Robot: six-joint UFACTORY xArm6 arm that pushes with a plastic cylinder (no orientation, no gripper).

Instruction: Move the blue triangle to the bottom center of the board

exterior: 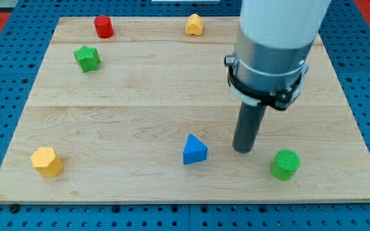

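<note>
The blue triangle point(194, 150) lies on the wooden board point(140, 102) near the view's bottom, a little right of centre. My tip point(242, 150) rests on the board just to the triangle's right, with a clear gap between them. The green cylinder point(285, 164) stands further right and slightly lower than my tip.
A red cylinder point(103, 27) and a yellow heart-shaped block point(194, 25) sit along the view's top edge. A green star point(87, 58) is at the upper left. A yellow hexagonal block point(47, 161) is at the lower left. The arm's wide body point(272, 51) hangs over the upper right.
</note>
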